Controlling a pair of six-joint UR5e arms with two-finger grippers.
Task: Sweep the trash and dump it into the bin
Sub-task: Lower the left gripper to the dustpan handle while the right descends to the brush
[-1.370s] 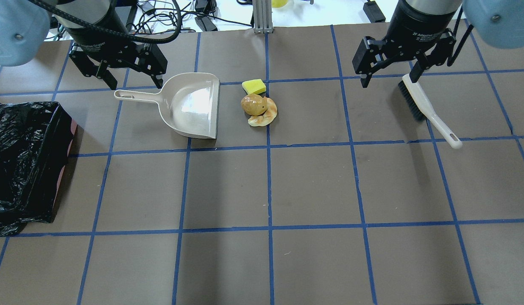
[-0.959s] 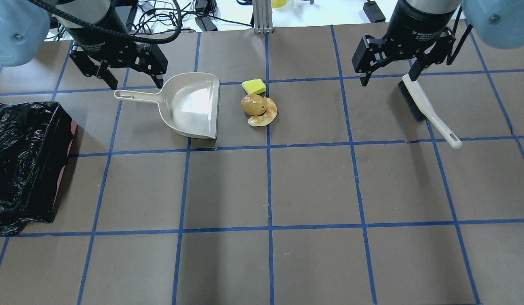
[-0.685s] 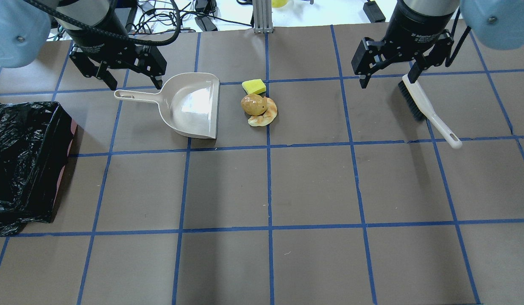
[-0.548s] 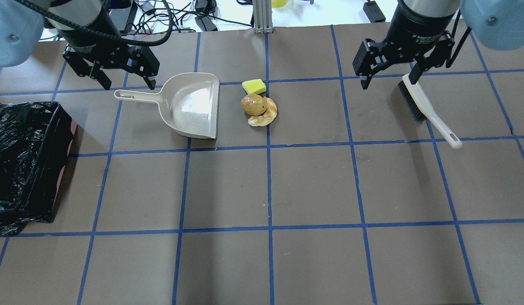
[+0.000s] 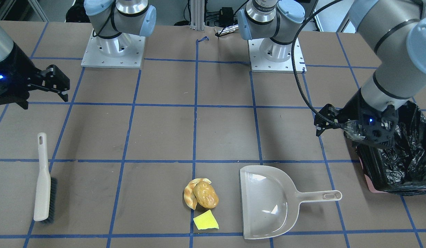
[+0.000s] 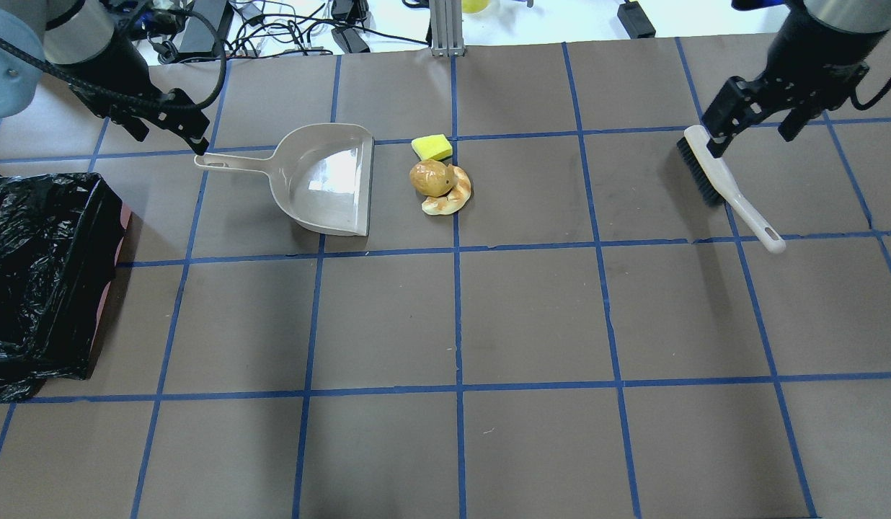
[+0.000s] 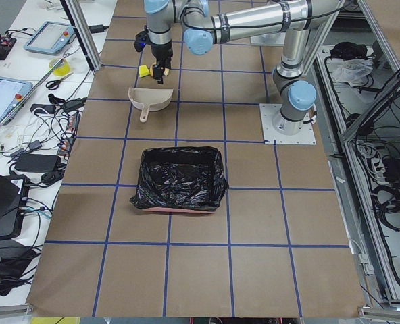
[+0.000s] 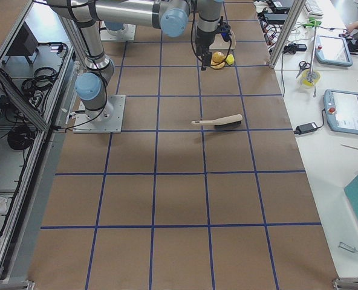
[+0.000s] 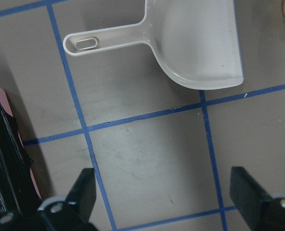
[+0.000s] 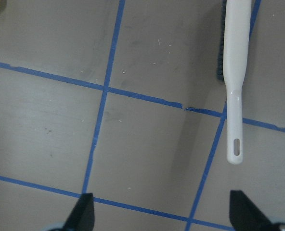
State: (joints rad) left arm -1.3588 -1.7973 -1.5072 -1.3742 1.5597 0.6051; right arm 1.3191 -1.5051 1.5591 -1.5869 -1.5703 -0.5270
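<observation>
Both grippers were empty. The left gripper (image 6: 170, 139) had its jaws spread wide with nothing between them, and the right gripper (image 6: 750, 137) was just as wide and bare.

The trash (image 5: 202, 199) lay just off the open lip of the dustpan (image 6: 323, 180), on the side away from its handle (image 6: 229, 161). It was two pastries (image 6: 438, 189) touching each other, with the sponge (image 6: 432, 147) just beside them. It sat between the grippers, nearer the left one. The bin (image 6: 42, 267) stood on the left gripper's outer side, past the handle's end and well apart from the trash.

I judged that the next move was two pickups. The long axis of the brush (image 10: 233, 72) ran straight ahead of the right gripper, offset toward one of its fingers (image 10: 243, 211). After a small sideways shift the jaws would close across it. In the left wrist view the dustpan's handle lay ahead of the left gripper but ran along the line from one finger to the other. It seemed to need about a quarter turn of the wrist before a grip.

The overhead view put a left fingertip almost on the handle's end. The wrist view showed bare table (image 9: 147, 159) between them, and the front view set that gripper up beside the bin's rim, apart from the handle. Only the wrist views showed the jaw gaps squarely. The side views were too small for that, though the left one showed the bin's mouth open upward.
</observation>
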